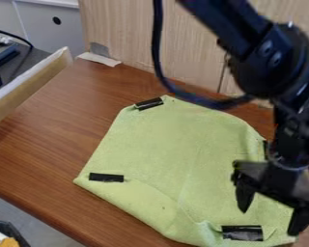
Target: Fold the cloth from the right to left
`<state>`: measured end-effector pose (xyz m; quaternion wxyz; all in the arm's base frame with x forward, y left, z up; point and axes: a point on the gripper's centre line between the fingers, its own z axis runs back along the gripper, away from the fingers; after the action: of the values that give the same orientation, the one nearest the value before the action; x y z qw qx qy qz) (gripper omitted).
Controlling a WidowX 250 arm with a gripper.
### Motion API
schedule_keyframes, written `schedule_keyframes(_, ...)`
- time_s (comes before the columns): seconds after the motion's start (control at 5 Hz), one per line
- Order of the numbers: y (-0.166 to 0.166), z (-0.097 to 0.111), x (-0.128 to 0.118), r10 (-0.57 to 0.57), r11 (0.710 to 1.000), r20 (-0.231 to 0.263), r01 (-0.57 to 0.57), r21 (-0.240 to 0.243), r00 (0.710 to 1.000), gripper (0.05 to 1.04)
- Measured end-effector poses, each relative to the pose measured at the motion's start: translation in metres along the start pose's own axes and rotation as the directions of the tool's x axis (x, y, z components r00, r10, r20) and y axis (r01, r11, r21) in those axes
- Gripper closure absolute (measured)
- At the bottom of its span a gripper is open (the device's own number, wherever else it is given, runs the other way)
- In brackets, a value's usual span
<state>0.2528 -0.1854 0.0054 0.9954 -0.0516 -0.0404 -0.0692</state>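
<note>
My gripper [273, 210] hangs over the lower right part of the cloth, with its two fingers spread apart and nothing seen between them. The light green cloth [163, 144] lies mostly flat on the brown table, with black strips near its corners: top, left and bottom right. A soft crease runs through its lower middle, and its lower edge bulges a little. The arm and gripper cover part of the cloth's right side. Whether the fingertips touch the cloth, I cannot tell.
Brown wooden table [47, 144], with its front edge running from left to bottom centre. A wooden panel [125, 34] stands behind, and a low wooden rail [28, 87] borders the left. A black cable [158, 53] loops down from the arm above the cloth.
</note>
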Motion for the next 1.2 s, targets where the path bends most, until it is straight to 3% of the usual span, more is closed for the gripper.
schedule_keyframes(0.2,-0.004,-0.016,-0.006,-0.034,0.999,-0.041,0.033,-0.028,0.999,0.083)
schedule_keyframes(0.4,-0.011,-0.032,-0.003,-0.132,0.99,-0.117,0.126,-0.06,0.984,0.081)
schedule_keyframes(0.6,-0.016,-0.035,0.003,-0.152,0.987,-0.136,0.144,-0.069,0.979,0.135)
schedule_keyframes(1.0,-0.013,-0.036,0.004,-0.184,0.983,-0.129,0.181,-0.037,0.974,0.666)
schedule_keyframes(1.2,-0.013,-0.035,0.004,-0.195,0.981,-0.124,0.196,-0.009,0.973,0.851)
